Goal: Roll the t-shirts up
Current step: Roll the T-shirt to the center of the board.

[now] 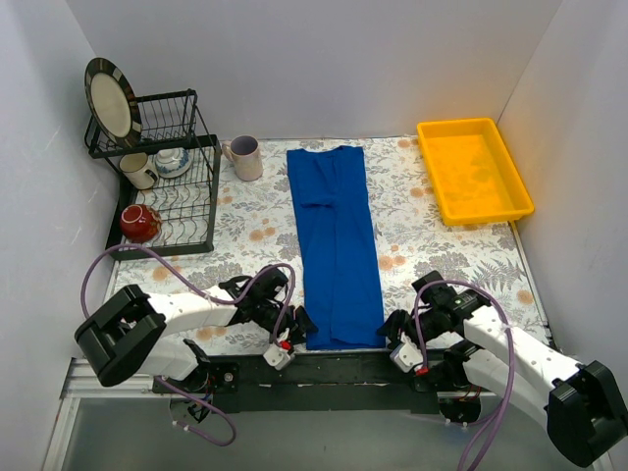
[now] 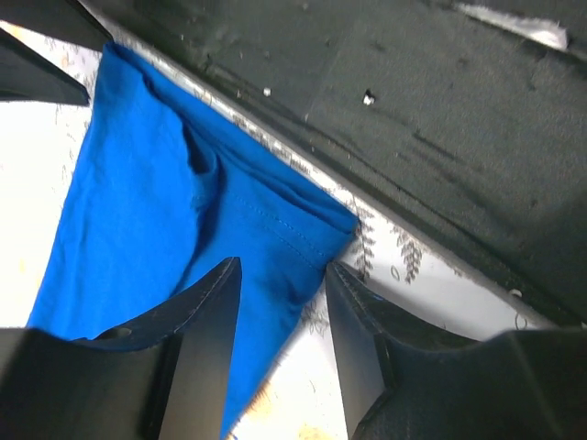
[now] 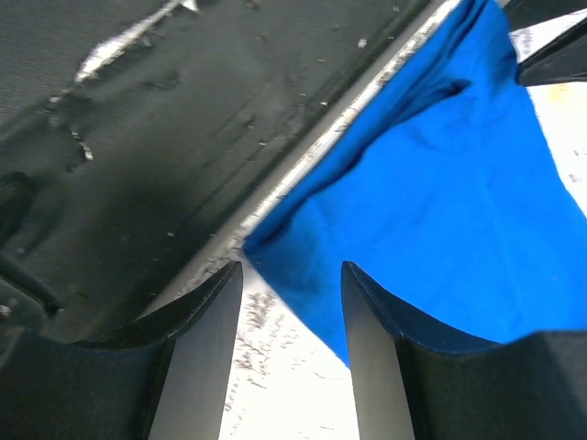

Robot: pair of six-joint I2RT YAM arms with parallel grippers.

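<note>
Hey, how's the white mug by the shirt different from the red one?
The white mug is pale with a lilac inside; the red mug is dark red. The white mug stands on the floral cloth, just left of the shirt's far end; the red mug sits at the rack's near left corner. Both are small beside the shirt.

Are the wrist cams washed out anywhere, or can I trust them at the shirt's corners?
Left wrist: t-shirt corner sharp, tablecloth at left blown out white. Right wrist: corner clear too, glare streak on the black base plate. Top external: evenly lit, soft shadows.
</note>
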